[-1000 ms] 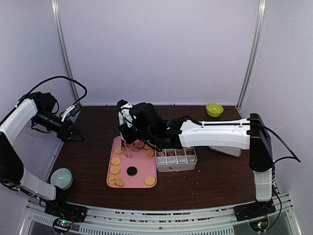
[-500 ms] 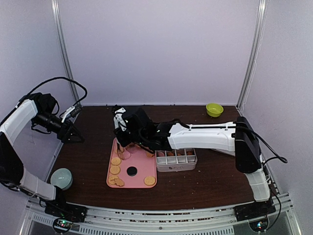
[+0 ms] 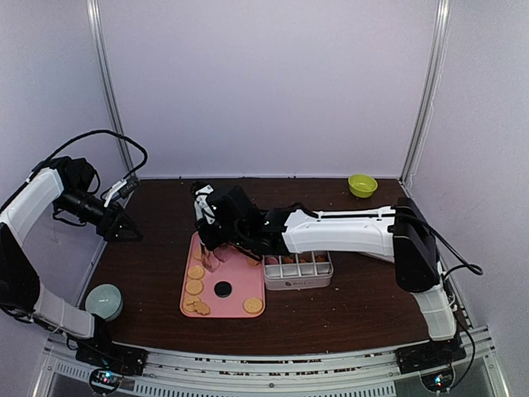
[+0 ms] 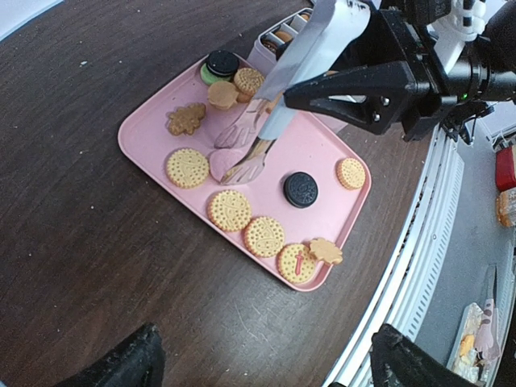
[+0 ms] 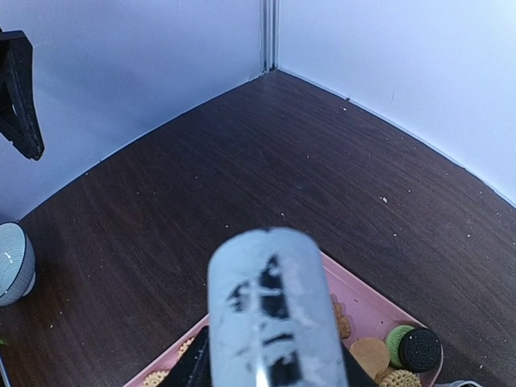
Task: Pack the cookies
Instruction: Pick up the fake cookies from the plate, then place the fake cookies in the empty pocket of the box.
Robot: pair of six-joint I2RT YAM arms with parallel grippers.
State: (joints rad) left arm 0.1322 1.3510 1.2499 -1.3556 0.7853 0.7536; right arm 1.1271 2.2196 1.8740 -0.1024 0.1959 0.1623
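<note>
The cookies (image 4: pixel 230 210) lie spread on a pink tray (image 4: pixel 318 149): golden rounds, flower shapes, a black one (image 4: pixel 300 189) and a green and black pair (image 4: pixel 218 66). My right gripper (image 3: pixel 216 223) is shut on metal tongs (image 4: pixel 270 113) and holds them slanted over the tray's far half. The tong tips rest by a pale pink round cookie (image 4: pixel 220 164). In the right wrist view the tongs' handle end (image 5: pixel 270 314) hides the fingers. My left gripper (image 4: pixel 266 371) hangs open and holds nothing, raised over the table left of the tray (image 3: pixel 240 289).
A clear compartment box (image 3: pixel 297 270) with cookies in it stands against the tray's right side. A green bowl (image 3: pixel 362 184) sits at the back right. A grey-green cup (image 3: pixel 103 301) stands near the front left corner.
My right arm has carried the tongs leftward over the tray's far left part, and their tips have come down near the tray. The left arm has not moved.
</note>
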